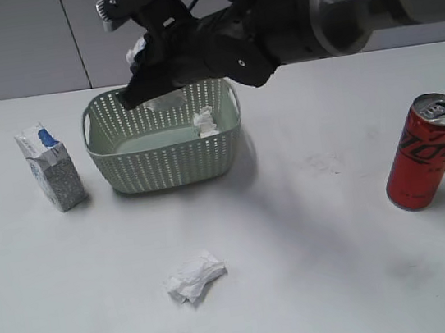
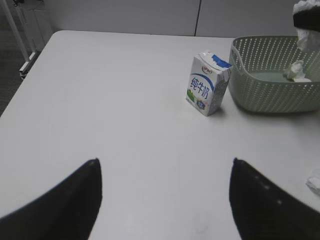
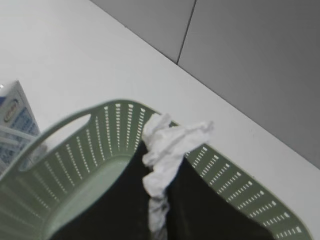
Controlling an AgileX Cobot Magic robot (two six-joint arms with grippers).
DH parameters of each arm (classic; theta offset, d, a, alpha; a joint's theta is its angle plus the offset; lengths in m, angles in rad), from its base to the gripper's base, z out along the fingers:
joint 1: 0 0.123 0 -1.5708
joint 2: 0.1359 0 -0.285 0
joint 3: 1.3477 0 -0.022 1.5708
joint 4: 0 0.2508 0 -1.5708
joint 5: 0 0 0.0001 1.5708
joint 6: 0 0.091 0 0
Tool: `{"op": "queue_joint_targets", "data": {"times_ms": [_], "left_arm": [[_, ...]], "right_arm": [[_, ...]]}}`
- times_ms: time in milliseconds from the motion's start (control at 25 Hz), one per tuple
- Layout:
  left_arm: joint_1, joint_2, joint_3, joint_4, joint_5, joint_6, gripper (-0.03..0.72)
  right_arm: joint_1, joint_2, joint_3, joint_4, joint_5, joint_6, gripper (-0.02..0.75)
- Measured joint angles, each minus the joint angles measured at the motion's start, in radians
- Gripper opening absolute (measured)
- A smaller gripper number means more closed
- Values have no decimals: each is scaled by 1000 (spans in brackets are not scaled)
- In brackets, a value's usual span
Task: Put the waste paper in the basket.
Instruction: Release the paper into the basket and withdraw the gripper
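Note:
A pale green perforated basket (image 1: 131,164) stands at the back of the white table; it also shows in the left wrist view (image 2: 260,95) and the right wrist view (image 3: 75,160). One crumpled paper wad (image 1: 204,123) lies inside it. My right gripper (image 1: 140,83) hangs over the basket's far rim, shut on another white paper wad (image 3: 167,142) that sticks out past the fingertips (image 3: 165,152). A third wad (image 1: 195,276) lies on the table in front of the basket. My left gripper (image 2: 164,162) is open and empty over bare table, left of the basket.
A blue and white milk carton (image 1: 51,166) stands just left of the basket and also shows in the left wrist view (image 2: 207,83). A red drink can (image 1: 425,151) stands at the right. A grey wall runs behind the table.

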Motion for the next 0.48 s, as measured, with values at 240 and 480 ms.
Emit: {"op": "queue_joint_targets", "data": {"times_ms": [240,480], "left_arm": [[0,0,0,0,0,0,588],[0,0,0,0,0,0,588]], "right_arm": [[-7,18,0,-4,47,-1,275],[-7,-2,0,18,110,-1,617]]}}
